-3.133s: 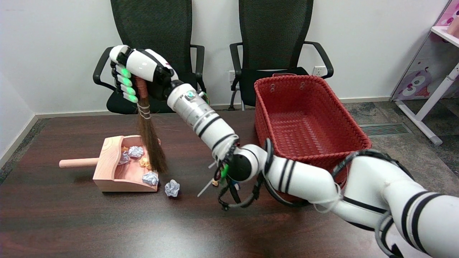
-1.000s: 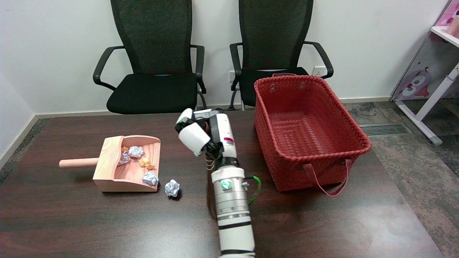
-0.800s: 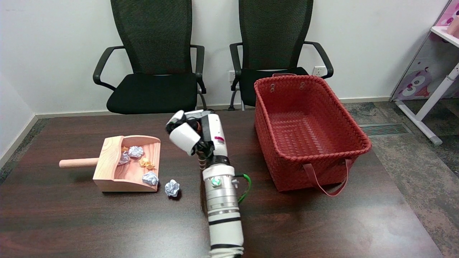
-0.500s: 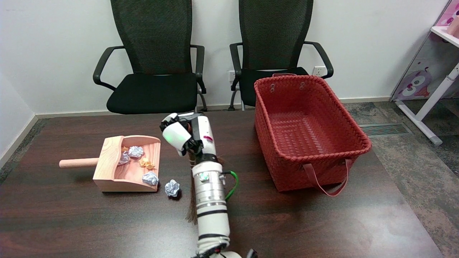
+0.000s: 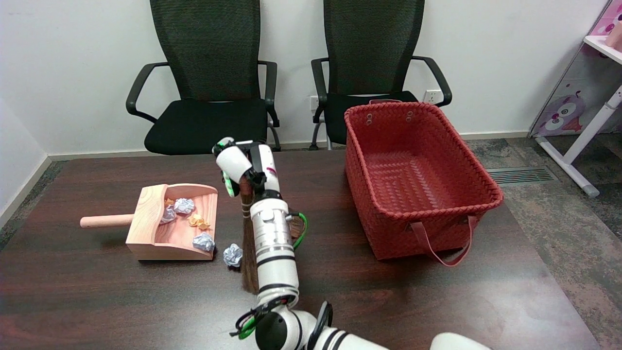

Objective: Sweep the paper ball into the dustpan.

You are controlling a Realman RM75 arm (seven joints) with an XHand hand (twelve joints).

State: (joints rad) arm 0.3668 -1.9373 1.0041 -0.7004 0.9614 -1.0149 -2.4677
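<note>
The dustpan (image 5: 170, 228) sits on the dark desk (image 5: 97, 301), its wooden handle (image 5: 104, 221) pointing away from the arm and its open mouth facing the arm. Inside the dustpan lie several crumpled bits: a white one (image 5: 183, 205) near the back wall, another pale one (image 5: 168, 214) beside it, an orange scrap (image 5: 196, 221) in the middle, and a white wad (image 5: 203, 241) right at the front lip.

The paper ball (image 5: 233, 254) is still out on the desk, just beyond the dustpan's mouth, close to that front wad but outside the lip.

Just past the ball, on the side away from the dustpan, stands the broom (image 5: 249, 257), its brown bristles hanging down to the desk and touching or almost touching the ball; I cannot tell which. The right hand (image 5: 242, 167) holds the broom's top end, fingers (image 5: 228, 182) wrapped round the stem above the pale binding, with the white forearm running down alongside the bristles.

Further from the dustpan, beyond the arm, a red woven basket (image 5: 478, 192) stands on the desk with nothing visible inside, one strap handle (image 5: 440, 245) drooping down its near wall. Behind the desk stand two black chairs (image 5: 209, 63).
</note>
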